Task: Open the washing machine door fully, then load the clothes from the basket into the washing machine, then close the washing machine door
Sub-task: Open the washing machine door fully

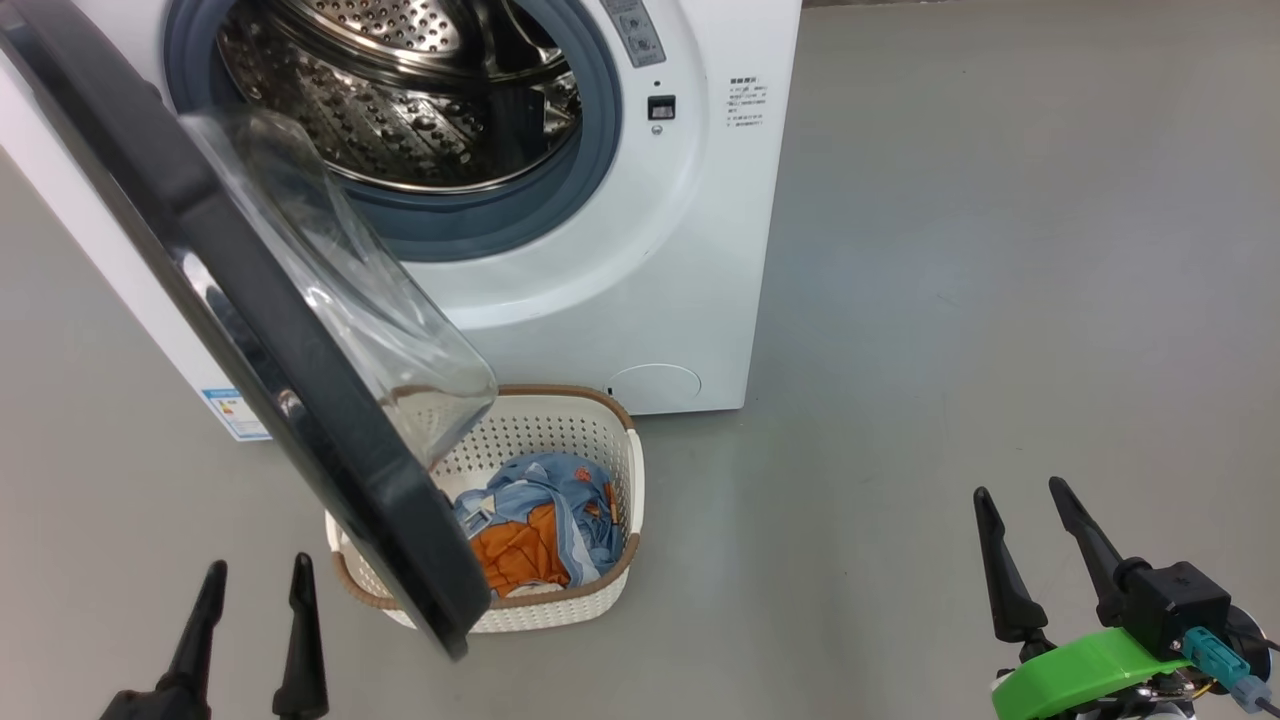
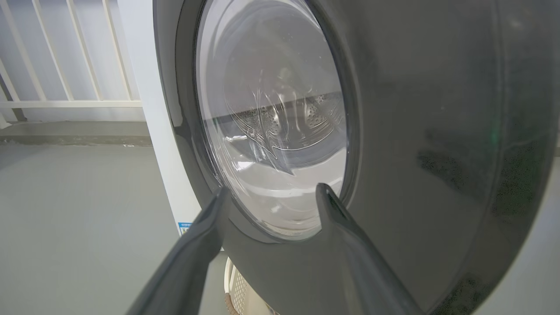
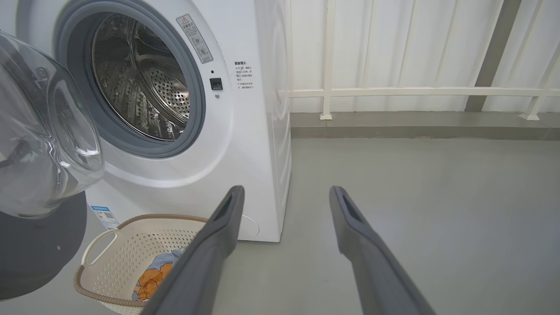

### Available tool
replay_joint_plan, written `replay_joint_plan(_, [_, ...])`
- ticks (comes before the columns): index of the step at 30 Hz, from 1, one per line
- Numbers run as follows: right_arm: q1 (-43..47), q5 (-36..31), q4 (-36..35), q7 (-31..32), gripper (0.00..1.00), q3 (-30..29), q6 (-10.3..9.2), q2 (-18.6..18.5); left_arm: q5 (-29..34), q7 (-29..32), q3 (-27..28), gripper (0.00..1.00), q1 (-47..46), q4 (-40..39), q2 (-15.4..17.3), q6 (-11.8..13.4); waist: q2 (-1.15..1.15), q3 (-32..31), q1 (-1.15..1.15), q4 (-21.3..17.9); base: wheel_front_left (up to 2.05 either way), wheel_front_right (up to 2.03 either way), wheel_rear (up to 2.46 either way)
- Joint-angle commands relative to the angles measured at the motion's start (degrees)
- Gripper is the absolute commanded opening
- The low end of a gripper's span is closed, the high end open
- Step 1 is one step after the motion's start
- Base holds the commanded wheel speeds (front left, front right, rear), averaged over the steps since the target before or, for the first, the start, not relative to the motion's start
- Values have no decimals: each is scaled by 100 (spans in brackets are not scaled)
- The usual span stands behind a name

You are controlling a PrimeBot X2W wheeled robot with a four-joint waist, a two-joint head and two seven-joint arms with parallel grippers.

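The washing machine (image 1: 620,300) stands on the grey floor (image 1: 950,300) with its mouth uncovered, the grey gasket (image 1: 590,170) and perforated steel drum (image 1: 400,110) in plain sight. The washing machine door (image 1: 250,330) stands swung out on the robot's left side, its glossy black ring edge-on in the head view and its clear glass bowl bulging toward the machine, above the left part of the basket (image 1: 625,470). The basket sits on the floor just in front of the machine's lower front, and the clothes (image 1: 540,520) lie bundled inside it, blue fabric with an orange patch uppermost. The left pincer (image 1: 258,562) is released, fingers parted and grasping nothing, pointing at the door's outer face; whether a fingertip touches it I cannot tell. The right pincer (image 1: 1020,488) is likewise released and empty, well to the right of the basket over bare floor.
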Motion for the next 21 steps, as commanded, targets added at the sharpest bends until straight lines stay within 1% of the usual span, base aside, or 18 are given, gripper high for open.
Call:
replay_joint_plan(1, [-65,-1,-112,-50,100,142,9,-9,26,-46,171,52,-100,-99,94,-32,0,-2,0,3,0,0,0])
replay_joint_plan(2, [-62,2,-109,-50,100,138,9,-9,11,-46,168,9,-101,-82,94,-37,0,-3,0,4,0,0,0])
replay_joint_plan(3, [-59,5,-106,-50,100,135,9,-9,-3,-46,161,0,-101,-60,94,-45,0,-2,0,5,0,0,0])
replay_joint_plan(6, [-57,23,-95,-50,100,132,9,-9,-47,-46,187,0,-149,-113,94,-64,0,7,0,12,0,0,0])
replay_joint_plan(11, [-69,62,-68,-50,100,110,9,-9,31,-46,368,0,-349,-752,94,-78,0,10,0,26,0,0,0])
replay_joint_plan(12, [-69,62,-68,-50,100,110,9,-9,31,-46,368,0,-349,-752,94,-78,0,10,0,26,0,0,0])
replay_joint_plan(17, [-84,95,-24,-50,100,117,9,-9,166,-46,561,0,-602,-1677,94,-108,0,5,0,30,0,0,0])
replay_joint_plan(21, [-83,101,2,-50,100,138,9,-9,203,-46,493,0,-799,-2449,94,-155,0,-10,0,22,0,0,0])
